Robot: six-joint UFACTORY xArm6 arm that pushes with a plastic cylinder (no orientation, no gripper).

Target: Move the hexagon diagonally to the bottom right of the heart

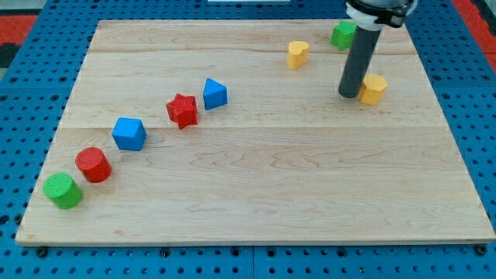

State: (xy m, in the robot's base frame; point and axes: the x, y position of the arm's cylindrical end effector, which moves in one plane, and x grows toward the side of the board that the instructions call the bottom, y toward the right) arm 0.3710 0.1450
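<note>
A yellow hexagon block [374, 88] lies at the board's upper right. A yellow heart block [297, 54] lies up and to the left of it, near the board's top edge. My tip [349, 94] rests on the board right against the hexagon's left side. The dark rod rises from there toward the view's top and partly hides a green block [342, 34].
A blue block [215, 94], a red star [183, 110], a blue cube [129, 133], a red cylinder [93, 164] and a green cylinder [62, 190] form a diagonal line toward the bottom left. The wooden board [256, 186] sits on a blue pegboard.
</note>
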